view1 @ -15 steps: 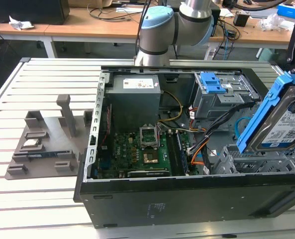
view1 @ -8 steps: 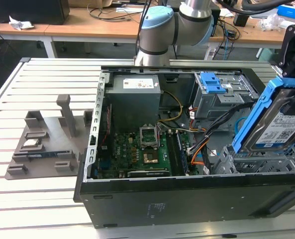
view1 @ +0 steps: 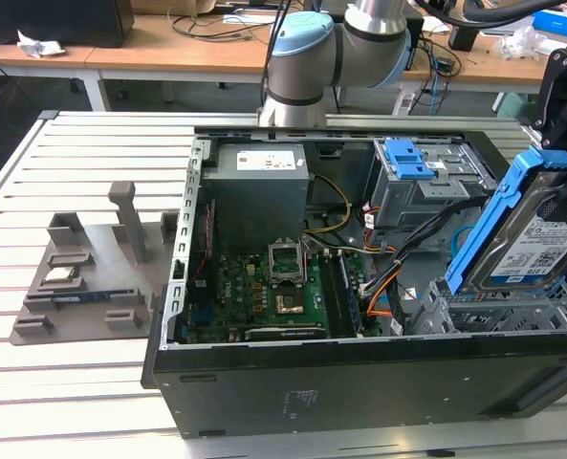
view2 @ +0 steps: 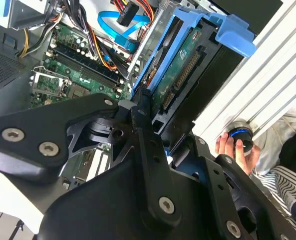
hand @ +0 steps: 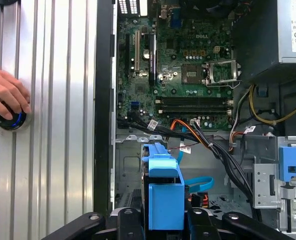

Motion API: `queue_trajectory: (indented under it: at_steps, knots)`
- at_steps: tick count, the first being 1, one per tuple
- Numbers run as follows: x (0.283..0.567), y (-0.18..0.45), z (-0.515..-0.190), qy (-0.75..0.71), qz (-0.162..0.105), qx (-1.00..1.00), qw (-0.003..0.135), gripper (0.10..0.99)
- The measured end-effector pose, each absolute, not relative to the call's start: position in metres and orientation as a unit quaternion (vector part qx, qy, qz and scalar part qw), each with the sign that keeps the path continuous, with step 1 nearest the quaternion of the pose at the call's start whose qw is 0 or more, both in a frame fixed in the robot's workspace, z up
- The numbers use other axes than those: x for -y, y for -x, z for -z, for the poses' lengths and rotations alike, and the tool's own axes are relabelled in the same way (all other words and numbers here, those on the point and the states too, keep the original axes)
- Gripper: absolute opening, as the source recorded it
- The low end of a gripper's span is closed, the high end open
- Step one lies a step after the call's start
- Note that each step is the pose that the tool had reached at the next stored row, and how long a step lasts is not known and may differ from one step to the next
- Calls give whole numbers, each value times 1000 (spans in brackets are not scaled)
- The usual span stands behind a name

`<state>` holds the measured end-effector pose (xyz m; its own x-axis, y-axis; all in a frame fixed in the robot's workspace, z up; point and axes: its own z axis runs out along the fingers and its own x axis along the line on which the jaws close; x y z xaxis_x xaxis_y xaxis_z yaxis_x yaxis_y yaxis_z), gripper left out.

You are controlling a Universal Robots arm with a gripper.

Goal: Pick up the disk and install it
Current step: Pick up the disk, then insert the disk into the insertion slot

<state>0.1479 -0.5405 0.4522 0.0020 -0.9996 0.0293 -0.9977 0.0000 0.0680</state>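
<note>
The gripper (hand: 163, 220) clamps the disk (view1: 532, 225) by its blue carrier frame, holding it tilted above the drive bay at the exterior view's right end of the open computer case (view1: 264, 382). To the disk's left there lies the green motherboard (hand: 177, 75). On the slatted table (hand: 53, 125) beside the case, a person's hand (hand: 5, 92) rests on a round black knob (hand: 8, 119).
</note>
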Motion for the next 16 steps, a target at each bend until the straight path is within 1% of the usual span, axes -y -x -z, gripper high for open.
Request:
queue_trajectory:
  at_steps: [8,16]
  knots:
    - [540,-147,-452,-707,14,706,34,365]
    - [537,-147,-444,-707,14,706,34,365]
